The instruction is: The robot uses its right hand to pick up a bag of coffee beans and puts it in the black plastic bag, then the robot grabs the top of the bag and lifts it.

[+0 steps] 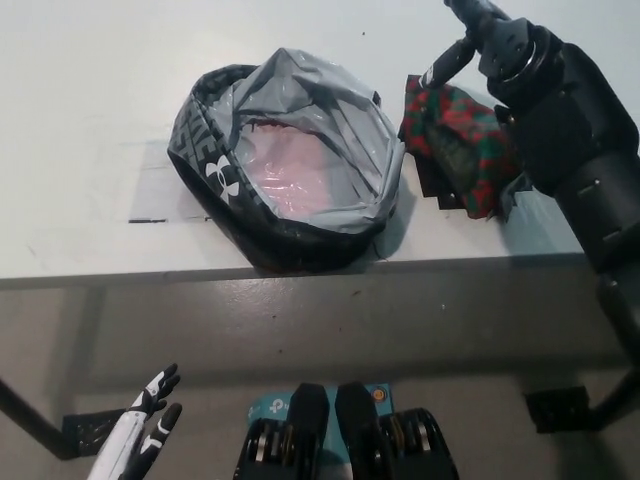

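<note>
A red and green patterned bag of coffee beans (458,140) lies on the white table (80,120), just right of the black plastic bag (285,160). The black bag stands wide open, its grey lining showing something pink inside. My black right hand (478,40) hovers above the coffee bag's far end with its fingers spread, holding nothing, and the forearm covers the bag's right part. My white left hand (140,430) rests low at the picture's lower left, below the table edge, its fingers apart.
The table's front edge (300,268) runs across the middle of the picture, with grey floor below it. Dark tape marks (150,220) lie on the table to the left of the black bag.
</note>
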Controlling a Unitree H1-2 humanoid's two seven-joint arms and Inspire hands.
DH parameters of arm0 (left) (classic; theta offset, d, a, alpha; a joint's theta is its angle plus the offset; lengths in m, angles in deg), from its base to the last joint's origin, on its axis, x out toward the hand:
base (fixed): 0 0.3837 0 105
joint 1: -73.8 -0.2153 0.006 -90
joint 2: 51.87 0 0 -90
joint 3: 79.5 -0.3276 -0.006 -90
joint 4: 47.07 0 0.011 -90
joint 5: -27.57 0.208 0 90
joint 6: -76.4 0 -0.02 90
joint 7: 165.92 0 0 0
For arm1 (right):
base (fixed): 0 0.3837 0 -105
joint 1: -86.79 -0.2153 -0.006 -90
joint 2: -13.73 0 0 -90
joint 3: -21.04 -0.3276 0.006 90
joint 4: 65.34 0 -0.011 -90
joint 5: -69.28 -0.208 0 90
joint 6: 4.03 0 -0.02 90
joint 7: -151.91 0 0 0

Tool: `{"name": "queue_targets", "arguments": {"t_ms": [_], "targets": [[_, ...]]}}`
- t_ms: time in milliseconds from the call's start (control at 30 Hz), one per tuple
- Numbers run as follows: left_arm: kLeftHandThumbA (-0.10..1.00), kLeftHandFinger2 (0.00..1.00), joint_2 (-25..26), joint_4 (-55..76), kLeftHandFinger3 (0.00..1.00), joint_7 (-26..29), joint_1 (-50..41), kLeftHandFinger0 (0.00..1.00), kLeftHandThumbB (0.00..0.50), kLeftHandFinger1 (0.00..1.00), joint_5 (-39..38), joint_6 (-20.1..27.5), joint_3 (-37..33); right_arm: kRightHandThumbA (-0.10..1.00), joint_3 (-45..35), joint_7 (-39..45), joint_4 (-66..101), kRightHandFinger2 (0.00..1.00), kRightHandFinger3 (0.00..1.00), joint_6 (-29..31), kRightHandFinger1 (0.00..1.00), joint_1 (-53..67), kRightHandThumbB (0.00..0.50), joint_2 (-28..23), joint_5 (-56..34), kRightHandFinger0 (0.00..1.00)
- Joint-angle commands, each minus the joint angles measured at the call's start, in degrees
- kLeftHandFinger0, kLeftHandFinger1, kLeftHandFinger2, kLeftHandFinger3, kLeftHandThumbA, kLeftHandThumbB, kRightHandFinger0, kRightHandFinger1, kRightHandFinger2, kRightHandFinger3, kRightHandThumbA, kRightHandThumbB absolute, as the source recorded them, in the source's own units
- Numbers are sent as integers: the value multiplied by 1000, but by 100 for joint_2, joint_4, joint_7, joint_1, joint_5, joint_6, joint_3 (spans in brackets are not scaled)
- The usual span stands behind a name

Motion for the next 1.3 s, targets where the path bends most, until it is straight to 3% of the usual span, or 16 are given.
{"name": "queue_targets", "arguments": {"t_ms": [0, 233, 500, 700, 767, 800, 967, 1067, 1100, 1133, 1167, 1200, 1233, 1267], "targets": [[1000, 1000, 129, 174, 1000, -29, -15, 1000, 273, 1000, 17, 173, 95, 914, -111, -301, -194, 1000, 1000, -26, 1000, -48, 457, 80, -124, 1000], [1000, 1000, 122, 121, 1000, -48, 48, 1000, 269, 1000, -36, 226, 113, 961, 24, -314, -803, 1000, 1000, 44, 1000, -57, 479, 41, -44, 1000], [1000, 1000, 98, 170, 1000, 6, -42, 1000, 259, 1000, 101, 233, 81, 943, 106, -499, -1344, 1000, 1000, 247, 1000, 199, 479, 150, -23, 1000], [1000, 1000, 93, 145, 1000, -23, 23, 1000, 290, 1000, -23, 196, 137, 905, 211, -621, -1684, 1000, 1000, 387, 1000, 222, 446, 143, 30, 1000], [1000, 1000, 91, 136, 1000, -31, 35, 1000, 297, 1000, -34, 204, 138, 910, 211, -614, -1714, 1000, 1000, 407, 1000, 222, 456, 140, 16, 1000], [1000, 1000, 94, 148, 1000, -31, 34, 1000, 286, 1000, -12, 216, 129, 935, 181, -566, -1758, 1000, 1000, 469, 1000, 250, 495, 142, -33, 1000], [1000, 1000, 95, 136, 1000, -38, 69, 1000, 287, 1000, 3, 248, 116, 953, 163, -465, -1791, 1000, 1000, 474, 1000, 319, 494, 232, -81, 1000], [1000, 1000, 107, 131, 1000, -31, 102, 1000, 281, 1000, 56, 264, 99, 829, 146, -470, -1828, 1000, 1000, 461, 1000, 340, 446, 292, -102, 1000], [1000, 1000, 101, 138, 1000, -40, 111, 1000, 282, 1000, 36, 238, 103, 600, 173, -674, -1847, 1000, 1000, 474, 1000, 351, 425, 316, -52, 1000], [1000, 1000, 94, 148, 1000, -51, 117, 1000, 283, 1000, 13, 212, 108, 552, 235, -847, -1856, 1000, 1000, 484, 1000, 362, 433, 331, 32, 950], [1000, 1000, 90, 155, 1000, -63, 119, 1000, 290, 1000, -13, 190, 113, 410, 344, -971, -1865, 1000, 1000, 530, 1000, 377, 365, 338, 151, 942], [1000, 1000, 97, 154, 1000, -71, 128, 1000, 298, 1000, -6, 182, 107, 147, 432, -1188, -1880, 794, 1000, 595, 671, 402, 331, 351, 252, 616], [1000, 1000, 102, 150, 1000, -74, 137, 1000, 300, 1000, 1, 180, 103, 64, 463, -1271, -1892, 647, 1000, 618, 548, 408, 308, 355, 265, 439], [1000, 1000, 111, 154, 1000, -83, 151, 1000, 300, 1000, 5, 168, 101, -93, 422, -1518, -1863, 334, 899, 777, 210, 455, 240, 355, 210, 92]]}}
